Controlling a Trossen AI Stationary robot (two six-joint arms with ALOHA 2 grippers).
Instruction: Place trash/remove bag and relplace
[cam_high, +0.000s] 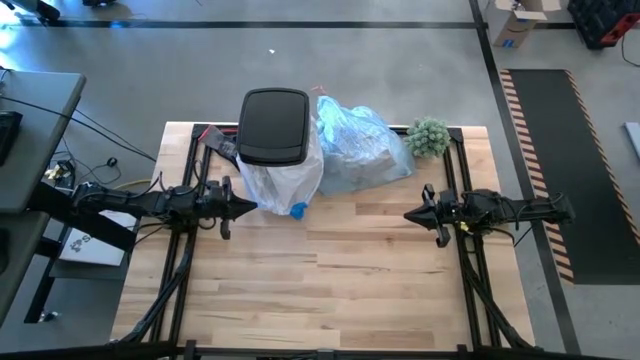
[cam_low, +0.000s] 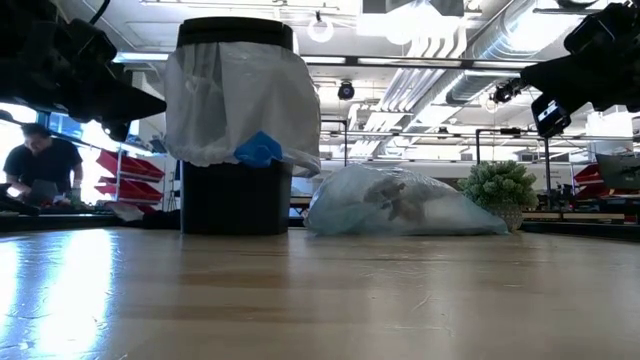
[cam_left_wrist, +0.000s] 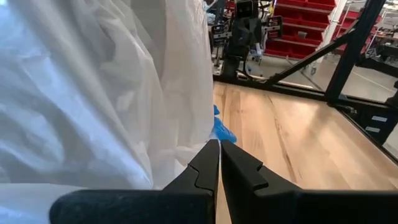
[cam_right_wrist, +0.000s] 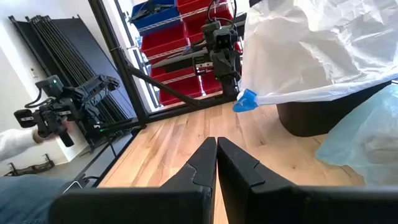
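Observation:
A black bin (cam_high: 275, 125) stands at the table's far middle. A whitish translucent liner (cam_low: 235, 100) with a blue bit (cam_low: 258, 150) is draped down over the bin's outside. Right of the bin, the light-blue bag (cam_high: 362, 148) lies on the table on its side, with brownish trash (cam_low: 400, 200) showing through it. My left gripper (cam_high: 248, 207) is shut, level, with its tips right beside the liner's hanging side (cam_left_wrist: 155, 112). My right gripper (cam_high: 408, 214) is shut, level, over bare wood to the near right of the bag, with nothing between its fingers. My left gripper points its shut fingertips (cam_left_wrist: 211, 152) level from the table's left at the lower hanging side of the whitish liner. Whether they touch the plastic I cannot tell.
A small green plant (cam_high: 428, 137) stands at the far right, just beyond the bag. Black frame rails (cam_high: 195, 170) run along the table's left and right sides. The near half of the wooden top (cam_high: 330, 280) is bare. A person (cam_low: 40, 165) works in the room behind.

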